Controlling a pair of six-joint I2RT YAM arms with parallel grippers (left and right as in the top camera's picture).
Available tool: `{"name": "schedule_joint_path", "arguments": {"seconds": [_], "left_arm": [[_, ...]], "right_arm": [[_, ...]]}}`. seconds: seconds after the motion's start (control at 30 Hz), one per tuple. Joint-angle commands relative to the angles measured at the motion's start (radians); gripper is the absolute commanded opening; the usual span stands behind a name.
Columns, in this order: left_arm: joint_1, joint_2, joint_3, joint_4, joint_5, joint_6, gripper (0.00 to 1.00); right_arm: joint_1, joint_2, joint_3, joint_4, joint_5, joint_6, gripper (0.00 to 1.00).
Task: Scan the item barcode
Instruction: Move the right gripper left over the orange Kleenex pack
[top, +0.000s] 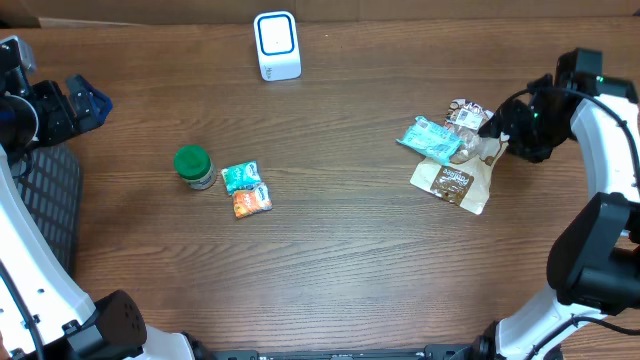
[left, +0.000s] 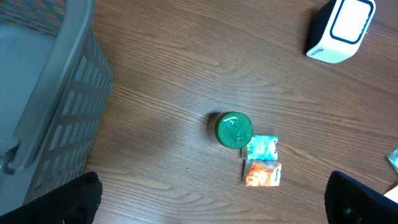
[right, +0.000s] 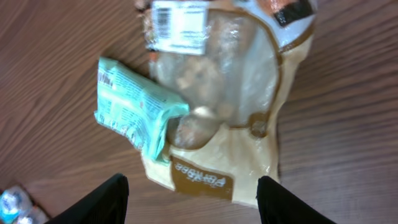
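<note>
right wrist view looked straight down on the snack pouch (right: 217, 112), a brown-edged bag with a clear window, lying flat on the bench (right: 348, 93) at about 3 o'clock in the overhead view. the right fingers (right: 106, 202) were spread apart above it, gripping nothing. the pouch looked light, soft and crinkly, its film probably slippery, and the pale lumps inside could crush, so a gentle pinch on the flat sealed edge at 6 o'clock seemed wiser than squeezing the bulging middle. the barcode label (right: 180, 25) sat face up at its 12 o'clock end and ought to stay uncovered. a teal packet (right: 134, 109) overlapped its 9 o'clock edge and might drag along. the scanner (top: 277, 45) stood at 12 o'clock on the bench, well apart. the left fingers (left: 81, 199) were spread wide, grasping nothing, near a grey basket (left: 68, 93) at 9 o'clock; nothing showed in the part of it seen. a green-lidded jar (top: 192, 165) stood closed, contents hidden.
</note>
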Motion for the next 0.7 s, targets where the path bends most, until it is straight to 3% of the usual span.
{"name": "schedule_joint_path", "arguments": {"seconds": [0.0,0.17,0.33,0.67], "left_arm": [[-0.001,0.01,0.002,0.002,-0.002,0.015,1.0],[-0.001,0.01,0.002,0.002,-0.002,0.015,1.0],[-0.001,0.01,0.002,0.002,-0.002,0.015,1.0],[-0.001,0.01,0.002,0.002,-0.002,0.015,0.99]], "right_arm": [[0.092,-0.045,0.086,-0.061,0.006,0.0,0.65],[0.249,-0.044,0.09,-0.064,-0.048,0.0,0.85],[0.426,-0.043,0.088,0.034,-0.137,0.001,0.99],[0.735,-0.043,-0.027,0.327,-0.151,0.082,1.0]]}}
